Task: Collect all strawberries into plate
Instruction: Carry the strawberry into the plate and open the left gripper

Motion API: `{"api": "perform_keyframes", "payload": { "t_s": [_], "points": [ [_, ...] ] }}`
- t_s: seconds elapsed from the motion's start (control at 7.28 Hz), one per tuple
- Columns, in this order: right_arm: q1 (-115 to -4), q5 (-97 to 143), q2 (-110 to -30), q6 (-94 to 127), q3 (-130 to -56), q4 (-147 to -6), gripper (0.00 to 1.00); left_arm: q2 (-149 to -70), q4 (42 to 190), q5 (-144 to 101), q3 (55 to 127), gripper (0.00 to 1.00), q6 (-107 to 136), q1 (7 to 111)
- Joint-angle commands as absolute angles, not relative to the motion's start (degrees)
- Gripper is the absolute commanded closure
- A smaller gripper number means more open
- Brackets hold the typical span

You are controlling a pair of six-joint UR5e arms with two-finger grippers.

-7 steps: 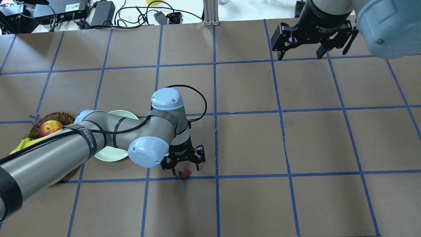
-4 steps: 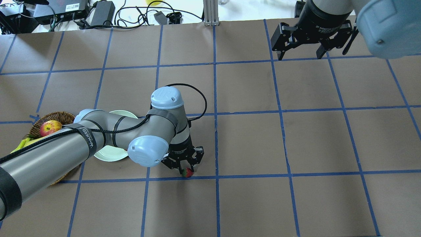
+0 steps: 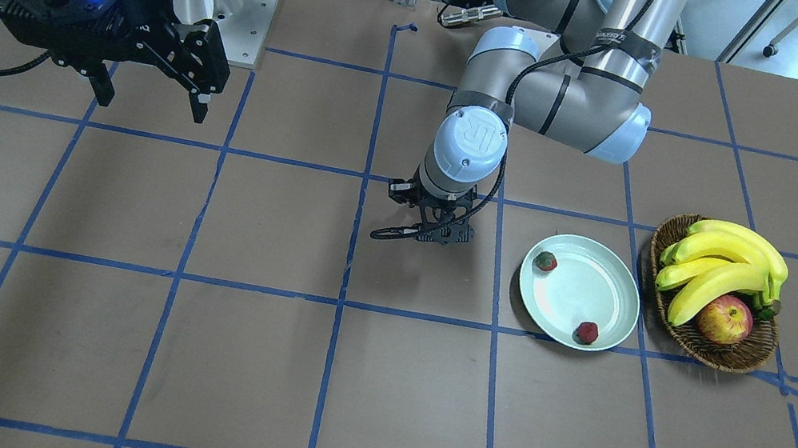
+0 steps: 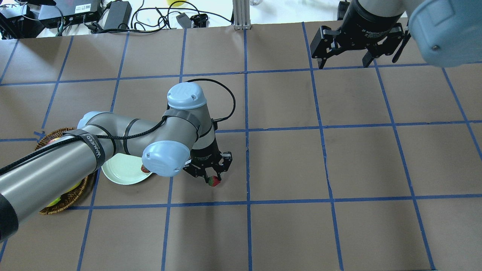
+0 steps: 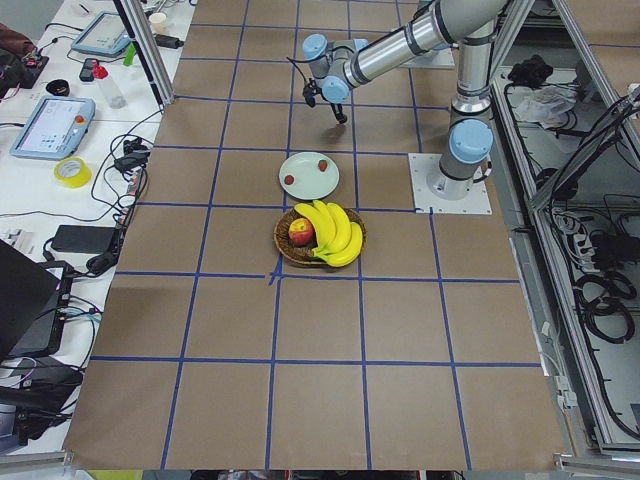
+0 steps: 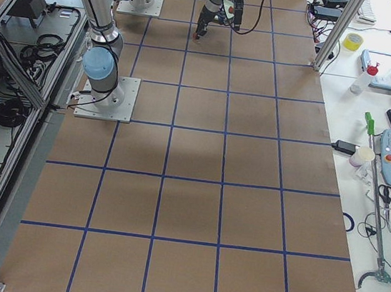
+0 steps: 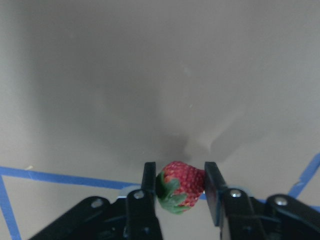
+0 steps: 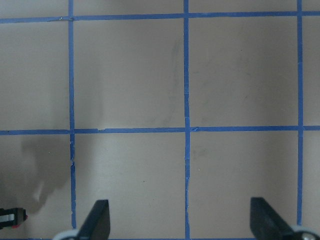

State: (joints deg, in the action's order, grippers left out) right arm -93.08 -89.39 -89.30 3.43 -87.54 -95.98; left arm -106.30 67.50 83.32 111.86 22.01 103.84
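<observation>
My left gripper (image 4: 213, 180) is shut on a small red strawberry (image 4: 214, 182) with a green cap and holds it above the brown table, right of the plate. In the left wrist view the strawberry (image 7: 180, 192) sits squeezed between the two fingers. The pale mint plate (image 3: 583, 289) holds two more strawberries, one at its rim nearest my left gripper (image 3: 544, 260) and one at the rim facing the operators (image 3: 586, 332). In the overhead view my left arm covers much of the plate (image 4: 122, 174). My right gripper (image 3: 148, 97) is open and empty, high over the table's far right part.
A brown wicker basket (image 3: 711, 348) with bananas (image 3: 725, 258) and a red-yellow apple (image 3: 723, 319) stands just beyond the plate, away from my left gripper. Blue tape lines grid the table. Cables and power bricks (image 4: 116, 15) lie past the table's far edge.
My left gripper closed on the strawberry that lay on the blue tape line, lifted it off the table and moved slightly towards the plate. The right arm has not moved.
</observation>
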Motion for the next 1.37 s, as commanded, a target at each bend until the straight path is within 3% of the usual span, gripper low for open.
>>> {"api": "perform_keyframes", "payload": {
  "t_s": [0.0,0.69,0.82,0.96,1.24],
  "points": [
    [-93.08,-89.38,-89.3,3.43,-87.54,-96.06,0.0,-105.91,72.4,85.76,104.79,1.0,16.37,96.72],
    [-93.25,-89.21,-89.3,3.43,-87.54,-96.24,0.0,-106.95,74.27,95.71,105.2,1.0,-9.04,77.63],
    [-93.25,-89.21,-89.3,3.34,-87.54,-96.15,0.0,-107.14,74.35,95.8,105.21,0.95,-8.27,77.61],
    [-93.25,-89.21,-89.3,3.43,-87.63,-96.24,0.0,-106.62,74.7,95.37,105.29,0.01,-8.17,77.61],
    [-93.25,-89.21,-89.3,3.43,-87.63,-96.06,0.0,-104.86,75.76,95.71,104.16,0.0,-7.82,77.69]
  ]
}}
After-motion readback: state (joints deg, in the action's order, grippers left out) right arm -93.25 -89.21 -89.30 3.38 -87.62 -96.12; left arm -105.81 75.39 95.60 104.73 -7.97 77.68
